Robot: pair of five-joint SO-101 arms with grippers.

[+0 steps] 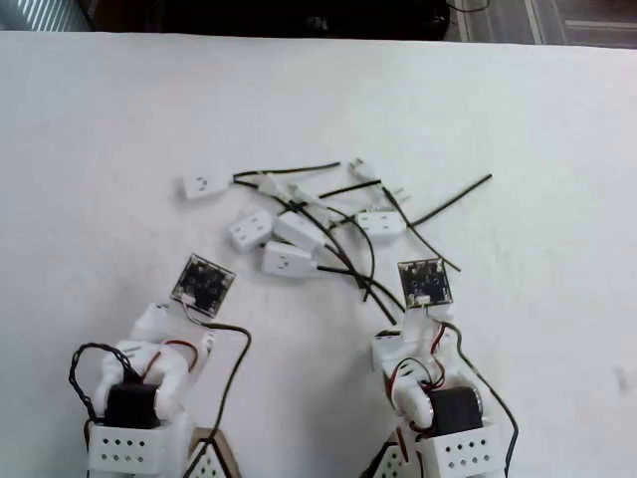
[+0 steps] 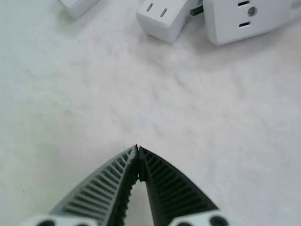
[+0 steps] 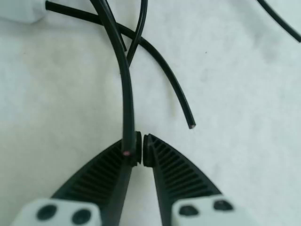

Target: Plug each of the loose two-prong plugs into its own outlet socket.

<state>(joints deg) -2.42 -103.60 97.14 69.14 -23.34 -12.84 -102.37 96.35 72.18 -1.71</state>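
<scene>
Several white outlet sockets [image 1: 289,261] and two-prong plugs on black cords [image 1: 269,184] lie tangled at the table's middle. My left gripper [image 2: 138,150] is shut and holds nothing. It hovers over bare table a little short of two sockets [image 2: 162,16] [image 2: 244,19]. My right gripper [image 3: 141,142] is shut too. The cut end of a black cord [image 3: 126,117] rests against the outside of one finger [image 3: 110,174], not between the pads. Both arms sit at the near edge, left arm [image 1: 149,378] and right arm [image 1: 433,388].
More loose black cords [image 3: 169,80] curve across the cloth ahead of the right gripper. One socket [image 1: 204,185] lies apart at the pile's left. The white table [image 1: 100,119] stretches wide on both sides, with a dark edge at the back.
</scene>
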